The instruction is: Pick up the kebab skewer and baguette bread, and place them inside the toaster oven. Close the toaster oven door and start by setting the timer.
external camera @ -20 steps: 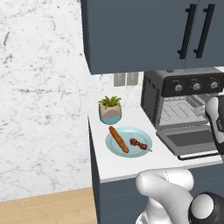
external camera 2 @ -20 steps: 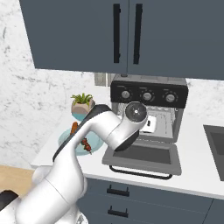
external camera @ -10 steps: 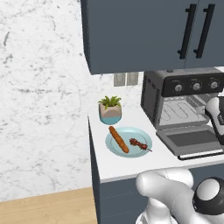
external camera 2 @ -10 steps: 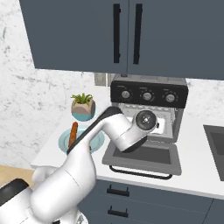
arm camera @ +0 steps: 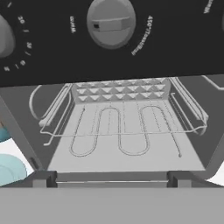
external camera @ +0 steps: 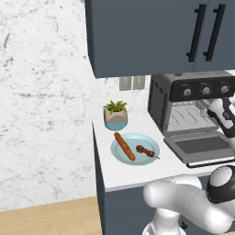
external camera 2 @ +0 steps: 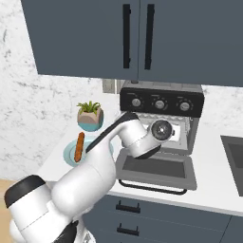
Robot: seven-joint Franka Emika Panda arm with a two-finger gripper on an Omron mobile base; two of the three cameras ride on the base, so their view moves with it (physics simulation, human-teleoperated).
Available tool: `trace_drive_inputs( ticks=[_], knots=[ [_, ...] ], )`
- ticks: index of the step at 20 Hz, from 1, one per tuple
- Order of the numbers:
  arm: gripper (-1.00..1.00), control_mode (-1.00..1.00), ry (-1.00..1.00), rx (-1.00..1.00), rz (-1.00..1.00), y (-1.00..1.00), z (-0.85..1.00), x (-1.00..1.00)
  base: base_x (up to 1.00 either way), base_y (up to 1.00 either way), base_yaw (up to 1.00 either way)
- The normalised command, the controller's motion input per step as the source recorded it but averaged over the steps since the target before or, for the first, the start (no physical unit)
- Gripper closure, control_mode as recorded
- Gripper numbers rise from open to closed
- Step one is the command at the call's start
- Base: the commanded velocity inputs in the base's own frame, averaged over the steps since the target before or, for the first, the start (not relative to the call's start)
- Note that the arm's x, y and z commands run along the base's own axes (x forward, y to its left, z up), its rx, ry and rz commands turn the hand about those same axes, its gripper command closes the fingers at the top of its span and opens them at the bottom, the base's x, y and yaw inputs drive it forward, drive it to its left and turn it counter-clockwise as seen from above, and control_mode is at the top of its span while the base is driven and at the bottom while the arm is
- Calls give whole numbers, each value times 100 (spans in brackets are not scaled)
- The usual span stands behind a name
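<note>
The toaster oven [external camera: 190, 108] stands at the back of the white counter [external camera: 137, 172], under the dark blue wall cabinets [external camera: 151, 36]; its black control strip carries 3 round knobs [external camera 2: 160, 104]. The toaster oven door [external camera: 199, 147] is dropped flat toward the counter's front edge, with its black bar handle along the near side; in the hand view the cavity lies open, showing the wire rack [arm camera: 122, 127] with nothing on it, and 1 knob [arm camera: 110, 22] sits directly above the opening.

The gripper [external camera 2: 176, 133] hangs in front of the open oven mouth, above the lowered door; its fingers are spread wide and carry nothing; it touches neither the rack nor the door as far as the views show. In the left base view the hand appears at the right edge of the picture, beside the oven's front.

A pale blue plate [external camera: 120, 157] sits near the counter's front left corner, well apart from the gripper; the baguette bread [external camera: 124, 146] lies on the plate's left half, running back to front; the kebab skewer [external camera: 146, 150] lies on the plate's right half, just beside the loaf but not touching it. A small potted plant [external camera: 115, 115] stands behind the plate, toward the counter's back left corner.
</note>
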Motion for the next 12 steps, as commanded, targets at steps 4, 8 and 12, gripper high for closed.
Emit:
trace_drive_inputs(
  ticks=[4,8,12],
  knots=[
    [-100,-100,-9,-4,-3,23,-18,26,0,0,0],
    [-100,-100,-8,-1,-5,6,-8,41,0,0,0],
    [-100,-100,-7,0,-5,0,-6,37,0,0,0]
  ],
)
